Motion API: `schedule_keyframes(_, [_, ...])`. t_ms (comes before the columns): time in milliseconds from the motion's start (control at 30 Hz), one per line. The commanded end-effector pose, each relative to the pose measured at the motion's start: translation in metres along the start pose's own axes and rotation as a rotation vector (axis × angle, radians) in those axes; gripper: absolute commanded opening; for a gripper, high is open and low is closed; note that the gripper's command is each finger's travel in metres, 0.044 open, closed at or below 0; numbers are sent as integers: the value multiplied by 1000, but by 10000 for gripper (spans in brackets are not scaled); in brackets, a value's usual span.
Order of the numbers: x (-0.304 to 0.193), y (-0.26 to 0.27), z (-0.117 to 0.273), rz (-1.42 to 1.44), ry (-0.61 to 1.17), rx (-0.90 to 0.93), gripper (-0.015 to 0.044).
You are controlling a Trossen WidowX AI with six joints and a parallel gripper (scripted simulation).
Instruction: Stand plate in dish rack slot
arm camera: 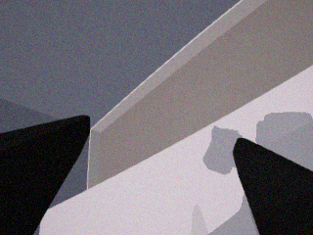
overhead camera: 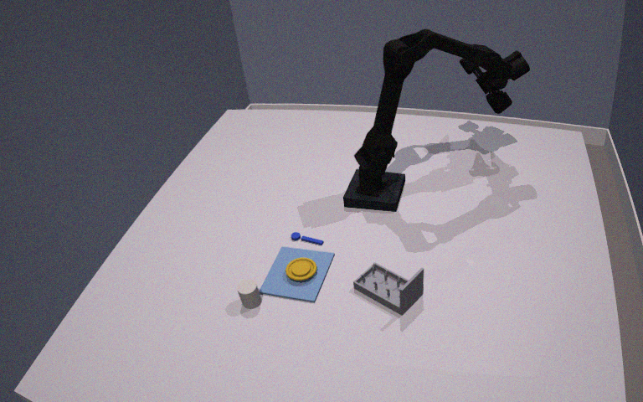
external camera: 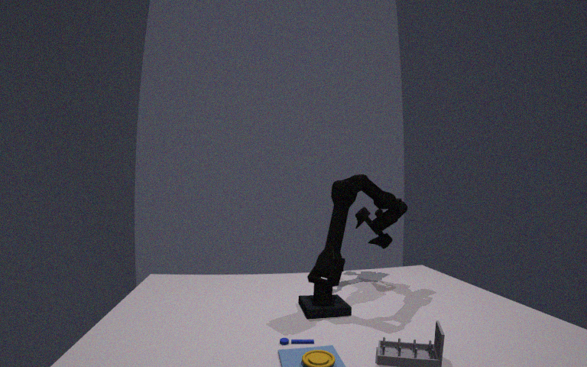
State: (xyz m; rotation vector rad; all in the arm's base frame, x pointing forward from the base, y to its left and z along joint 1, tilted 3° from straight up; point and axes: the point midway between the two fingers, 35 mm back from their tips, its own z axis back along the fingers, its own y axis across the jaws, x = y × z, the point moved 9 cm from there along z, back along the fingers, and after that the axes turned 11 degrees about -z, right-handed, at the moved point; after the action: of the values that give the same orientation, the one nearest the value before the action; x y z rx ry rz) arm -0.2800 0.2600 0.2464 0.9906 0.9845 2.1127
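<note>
The yellow plate (overhead camera: 300,270) (external camera: 318,358) lies flat on a blue mat (overhead camera: 280,286) (external camera: 289,356). The grey dish rack (overhead camera: 412,291) (external camera: 404,359) stands to the right of the mat, with short upright pegs inside and a tall wall at its right end. No plate is in it. My gripper (external camera: 365,233) (arm camera: 163,135) is open and empty, high above the table behind the plate and rack, on the far right side of the arm's base. In the wrist view both dark fingers stand wide apart, and neither plate nor rack shows.
A blue disc (overhead camera: 295,235) (external camera: 283,341) and a short blue bar (overhead camera: 312,239) (external camera: 302,342) lie just behind the mat. A pale grey cylinder (overhead camera: 249,295) stands by the mat's front left corner. The arm's black base (overhead camera: 372,201) (external camera: 325,310) is farther back.
</note>
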Motion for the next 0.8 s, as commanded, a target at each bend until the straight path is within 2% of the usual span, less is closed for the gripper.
schedule_keyframes(0, [1,-27,35,-59,-83,-94,400])
schedule_keyframes(367, [-16,-90,141,-245,-307,-343,400])
schedule_keyframes(767, [-75,-138,245,-505,-503,-586,400])
